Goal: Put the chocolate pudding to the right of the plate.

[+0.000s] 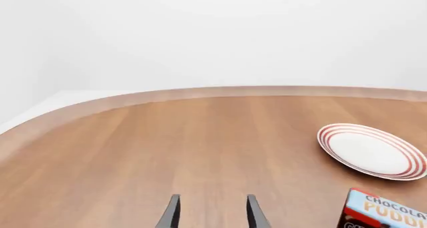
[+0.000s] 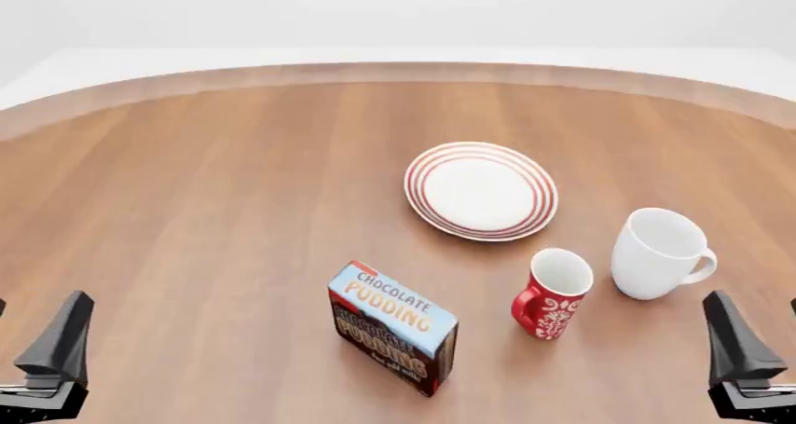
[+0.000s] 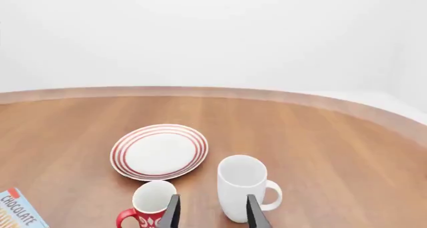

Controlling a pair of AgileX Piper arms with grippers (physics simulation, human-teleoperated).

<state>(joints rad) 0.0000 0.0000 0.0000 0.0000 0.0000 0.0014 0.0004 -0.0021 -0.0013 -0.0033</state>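
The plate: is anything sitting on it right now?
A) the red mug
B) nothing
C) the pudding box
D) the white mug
B: the plate shows only its bare white middle; the chocolate pudding, red mug and white mug all stand on the table nearer the arms.

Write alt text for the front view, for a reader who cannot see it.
A chocolate pudding carton stands on a wooden table, nearer the camera than a red-ringed white plate and a little to its left. A red patterned mug and a plain white mug stand right of the carton, and both grippers, left and right, sit at the bottom corners, holding nothing.
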